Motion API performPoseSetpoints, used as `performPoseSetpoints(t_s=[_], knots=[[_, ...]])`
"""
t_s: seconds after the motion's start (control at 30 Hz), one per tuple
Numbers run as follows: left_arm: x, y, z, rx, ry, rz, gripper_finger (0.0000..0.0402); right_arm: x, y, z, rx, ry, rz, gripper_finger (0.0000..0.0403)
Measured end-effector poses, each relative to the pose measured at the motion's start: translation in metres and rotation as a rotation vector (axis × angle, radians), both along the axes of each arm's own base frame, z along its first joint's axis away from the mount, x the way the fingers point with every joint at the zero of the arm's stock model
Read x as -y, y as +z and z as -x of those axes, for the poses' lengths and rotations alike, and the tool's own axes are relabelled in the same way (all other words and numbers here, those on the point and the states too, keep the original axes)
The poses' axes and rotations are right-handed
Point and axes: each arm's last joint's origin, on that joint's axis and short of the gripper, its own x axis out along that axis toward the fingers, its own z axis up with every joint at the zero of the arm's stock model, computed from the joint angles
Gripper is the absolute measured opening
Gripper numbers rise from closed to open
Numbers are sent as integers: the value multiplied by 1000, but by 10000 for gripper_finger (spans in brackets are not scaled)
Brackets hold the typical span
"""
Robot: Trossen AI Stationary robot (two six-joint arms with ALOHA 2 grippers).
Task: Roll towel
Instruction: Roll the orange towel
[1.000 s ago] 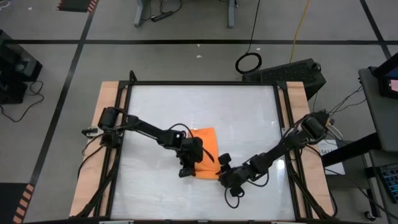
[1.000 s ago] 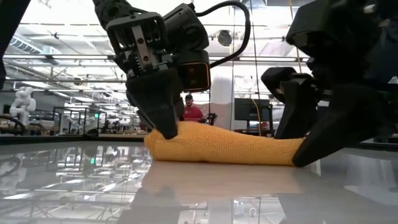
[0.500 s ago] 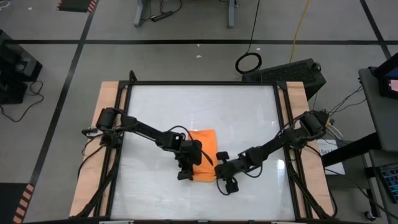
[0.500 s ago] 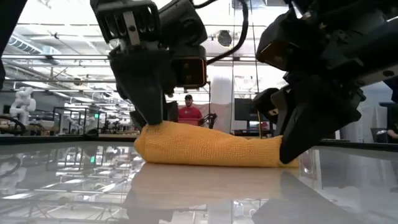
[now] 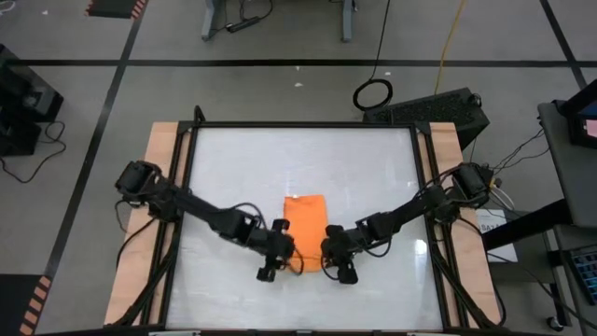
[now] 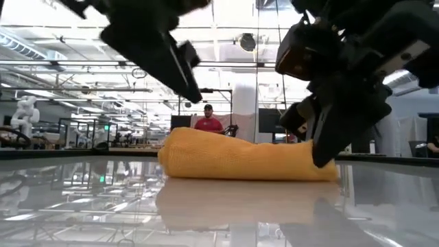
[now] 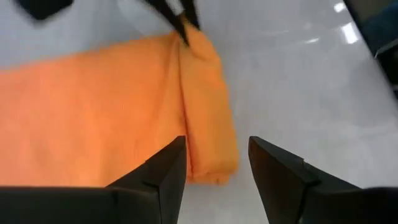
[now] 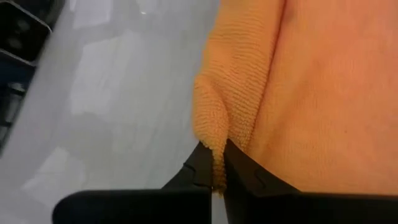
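A glossy white table (image 5: 354,177) with wooden side strips sits on a grey floor crossed by black tape lines. Just beyond the table's far right corner lie a black case (image 5: 448,110) and a coiled cable ring (image 5: 373,93). Past the table's far edge, a person in red (image 6: 207,122) shows in the room.
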Motion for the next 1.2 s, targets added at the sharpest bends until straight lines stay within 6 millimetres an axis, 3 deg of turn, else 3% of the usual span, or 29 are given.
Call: performPoseSetpoints(t_s=[0.23,0.47,0.93,1.1,1.2], knots=[[36,-14,12,41,-78,-224,178,9,0,-4,-32,-8,-88,3],[55,-38,13,56,-79,-343,178,18,1,-7,-41,-33,-120,3],[54,-66,7,42,-26,-470,178,25,2,-9,-56,-34,-163,3],[47,-74,2,-33,48,-307,172,25,2,-9,-61,-44,-171,3],[43,-77,0,-57,120,-258,141,25,2,-9,-66,-55,-179,3]])
